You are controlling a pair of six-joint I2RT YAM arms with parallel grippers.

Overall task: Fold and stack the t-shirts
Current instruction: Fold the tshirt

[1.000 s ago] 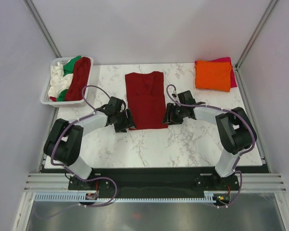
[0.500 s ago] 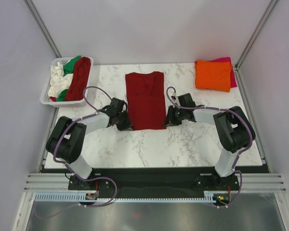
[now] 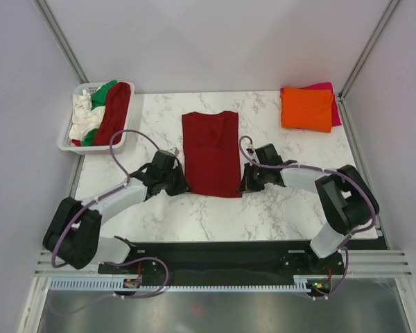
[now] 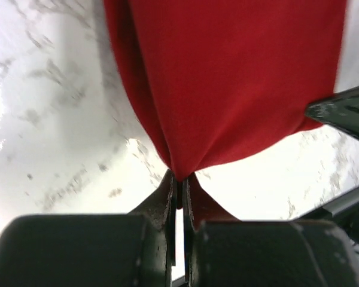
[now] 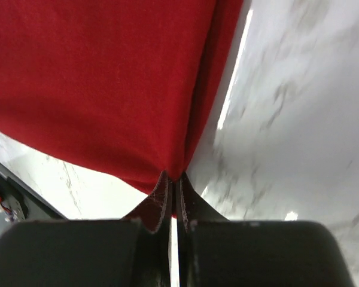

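Observation:
A dark red t-shirt (image 3: 211, 152), folded into a long strip, lies on the middle of the marble table (image 3: 277, 208). My left gripper (image 3: 182, 186) is shut on its near left corner, and the cloth (image 4: 227, 89) bunches into the pinched fingers (image 4: 167, 191). My right gripper (image 3: 243, 187) is shut on the near right corner, the red cloth (image 5: 107, 84) gathered between its fingers (image 5: 188, 194). An orange t-shirt (image 3: 306, 109) lies folded on a magenta-pink one (image 3: 336, 111) at the back right. White, green and dark red t-shirts fill the basket (image 3: 66, 142).
The white lattice basket stands at the table's back left corner. Grey walls with metal frame posts close in the left and right sides. The black base plate (image 3: 222, 253) of the arms runs along the near edge.
Both grippers have closed on the shirt's near corners. Both arms have drawn back toward the near edge, and the shirt's near hem has come with them.

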